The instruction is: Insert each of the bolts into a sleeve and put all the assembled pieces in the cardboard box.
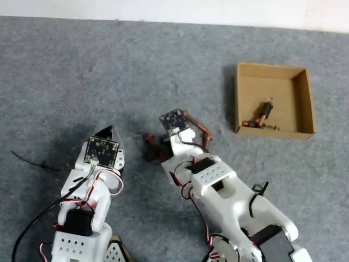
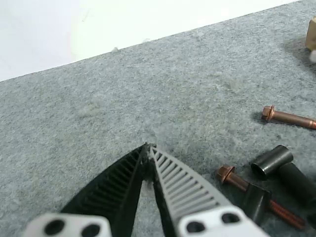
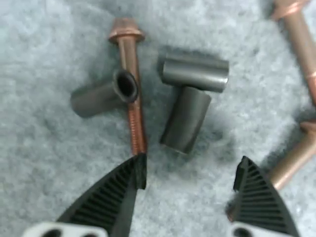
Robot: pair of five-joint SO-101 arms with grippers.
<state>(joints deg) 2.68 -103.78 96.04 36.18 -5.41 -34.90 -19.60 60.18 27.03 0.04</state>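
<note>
The table point(image 1: 65, 65) is viewed from above in the high view, the arms point(image 1: 218, 180) entering at the lower edge. The wrist views are set low and close to its surface; the bolts point(image 3: 129, 89) and sleeves point(image 3: 195, 73) are shared by all three.

1. Mat point(image 1: 109, 65): grey, with a mottled, felt-like fleck.
2. Box point(image 1: 275, 132): plain tan-brown cardboard.
3. Bolts point(image 3: 129, 74): shiny copper-orange.
4. Sleeves point(image 3: 195, 73): dark grey with a dull metallic sheen.
5. Left gripper point(image 2: 149, 148) and right gripper point(image 3: 190, 175): black fingers patterned with fine parallel ribs, on white bases.
6. Arms point(image 1: 218, 177): white shells with black motor blocks.
7. Wires point(image 1: 112, 176): red, white and black.
8. Boards point(image 1: 102, 150): black, dotted with pale spots.
9. Far strip point(image 1: 163, 8): plain white.
</note>
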